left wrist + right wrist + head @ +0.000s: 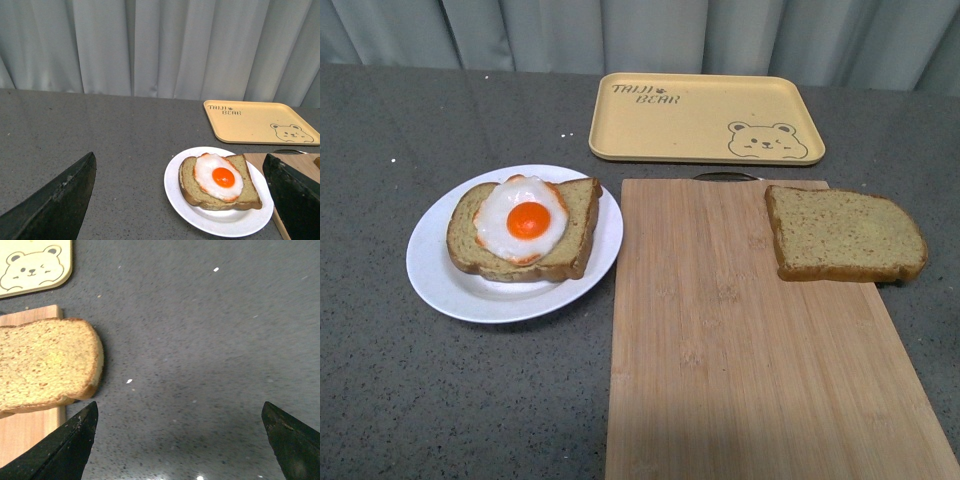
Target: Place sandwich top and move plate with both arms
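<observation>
Left end effector (179,156): jaws spread wide, nothing held, off the surface (420,400) with the plate (440,285) ahead of it. Right end effector (179,404): also wide open and empty, over bare surface just beside the sandwich top (845,235).

Sandwich top lies flat on the far right corner of the cutting board (720,330), overhanging its right edge. Plate sits on the surface left of the board, rim right at the board's edge; contact unclear. It carries the other bread slice (570,240) with a fried egg (523,218) on top. Yellow tray (700,120) sits beyond the board.
</observation>
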{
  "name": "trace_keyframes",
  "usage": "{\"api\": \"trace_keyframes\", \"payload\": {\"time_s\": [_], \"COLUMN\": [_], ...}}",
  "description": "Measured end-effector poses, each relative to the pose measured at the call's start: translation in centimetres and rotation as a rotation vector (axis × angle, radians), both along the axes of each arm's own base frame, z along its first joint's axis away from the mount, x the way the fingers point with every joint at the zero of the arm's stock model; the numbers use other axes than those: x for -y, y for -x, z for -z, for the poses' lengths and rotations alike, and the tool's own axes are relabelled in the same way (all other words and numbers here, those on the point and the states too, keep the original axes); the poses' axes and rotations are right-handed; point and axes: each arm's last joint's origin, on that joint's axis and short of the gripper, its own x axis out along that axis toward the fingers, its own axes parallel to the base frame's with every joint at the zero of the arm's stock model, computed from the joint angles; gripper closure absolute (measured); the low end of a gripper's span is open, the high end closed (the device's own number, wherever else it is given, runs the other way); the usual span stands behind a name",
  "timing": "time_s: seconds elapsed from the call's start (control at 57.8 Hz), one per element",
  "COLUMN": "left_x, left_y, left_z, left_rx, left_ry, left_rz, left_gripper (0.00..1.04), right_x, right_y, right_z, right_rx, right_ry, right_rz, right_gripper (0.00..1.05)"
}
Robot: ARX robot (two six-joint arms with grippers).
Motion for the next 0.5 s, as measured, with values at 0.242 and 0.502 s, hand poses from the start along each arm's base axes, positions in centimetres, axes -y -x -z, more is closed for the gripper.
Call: {"api": "trace_keyframes", "payload": {"time_s": [0.242,0.502], "left_x": [0.0,0.0], "left_y": [0.0,0.0], "left_z": [0.0,0.0], "left_rx": [0.0,0.0], "left_ry": [0.0,0.0], "left_rz": [0.0,0.0], "left_gripper": [0.07,0.07], "right_x": [0.6,0.7], "right_y": [-4.1,-7.5], "right_z": [2.7,5.6], "right_rx": [-0.141,-0.249], "right_ry": [-0.264,-0.489], "right_rz": [-0.098,-0.153], "right_gripper": [0.09,0.09]}}
